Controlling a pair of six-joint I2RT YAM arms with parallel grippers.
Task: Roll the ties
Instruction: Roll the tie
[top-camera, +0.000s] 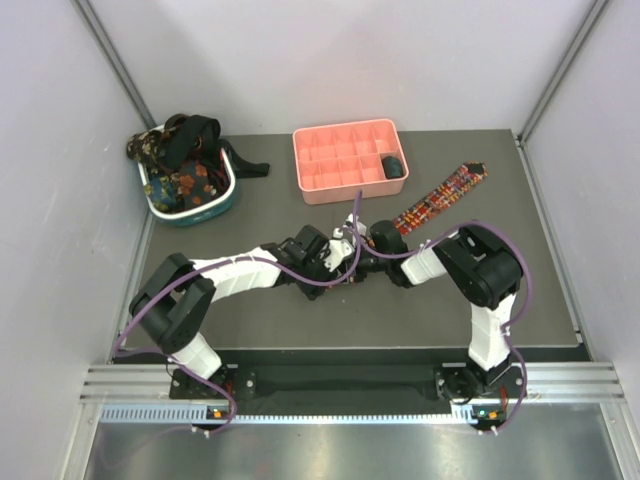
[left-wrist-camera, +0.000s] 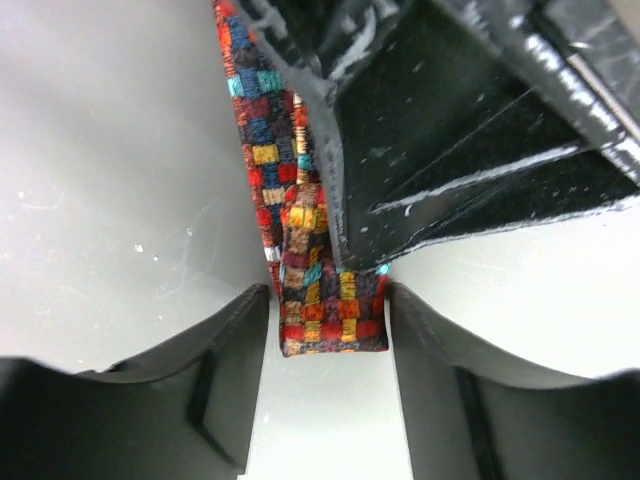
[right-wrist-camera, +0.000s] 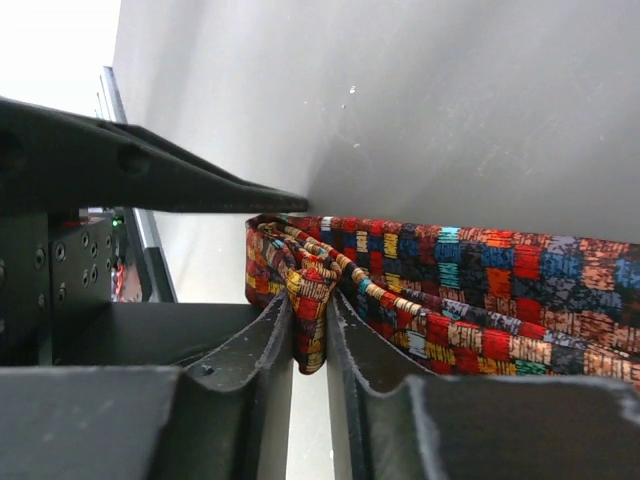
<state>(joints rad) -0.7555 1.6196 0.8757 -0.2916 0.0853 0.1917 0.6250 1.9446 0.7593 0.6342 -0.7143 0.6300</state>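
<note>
A plaid tie (top-camera: 440, 195) lies slanting on the dark table, right of the middle. Its near end is folded over into a small roll (right-wrist-camera: 290, 270). My right gripper (right-wrist-camera: 310, 300) is shut on that fold, pinching it between both fingers. My left gripper (left-wrist-camera: 328, 300) faces it, open, with the folded end of the tie (left-wrist-camera: 330, 325) between its fingertips; the right finger all but touches the cloth and a sliver of gap shows on the left. In the top view both grippers, left (top-camera: 345, 250) and right (top-camera: 375, 240), meet at the tie's near end. More ties (top-camera: 180, 155) are heaped in the basket.
A teal-and-white basket (top-camera: 200, 212) stands at the back left, one black tie hanging over its rim. A pink compartment tray (top-camera: 345, 128) sits at the back centre with a dark roll (top-camera: 393, 167) in one cell. Grey walls close in the table.
</note>
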